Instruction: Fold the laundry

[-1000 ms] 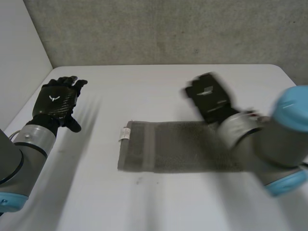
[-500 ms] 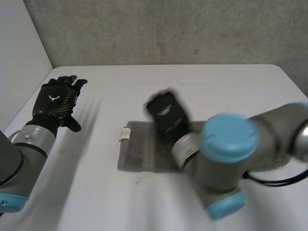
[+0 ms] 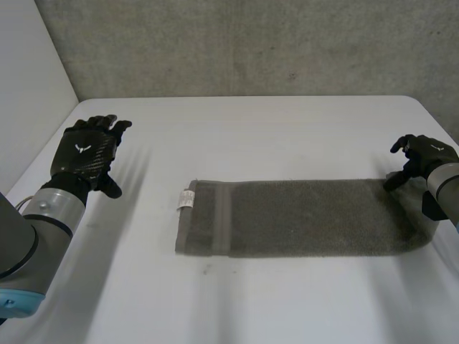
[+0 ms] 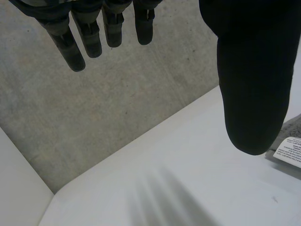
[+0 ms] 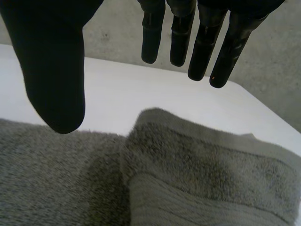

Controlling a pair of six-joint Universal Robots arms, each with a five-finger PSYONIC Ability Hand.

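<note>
A grey towel point(image 3: 301, 227) lies folded into a long strip across the middle of the white table point(image 3: 251, 129), with a white label point(image 3: 188, 198) at its left end. My right hand point(image 3: 424, 156) hovers over the strip's right end, near the table's right edge. In the right wrist view its fingers point(image 5: 202, 37) are straight and spread from the thumb point(image 5: 56, 70), holding nothing, with the towel's doubled end point(image 5: 197, 165) under them. My left hand point(image 3: 87, 149) is open at the far left, well clear of the towel. Its thumb point(image 4: 254, 84) hangs above the bare table.
A grey concrete wall point(image 3: 251, 43) runs behind the table, and a white wall point(image 3: 29, 86) stands on the left. Bare tabletop lies in front of and behind the towel. The table's right edge is close to my right hand.
My right arm swept left over the towel, then swung back to its right end, and the hand opened. The towel lies flat in the same place. The left hand has stayed still.
</note>
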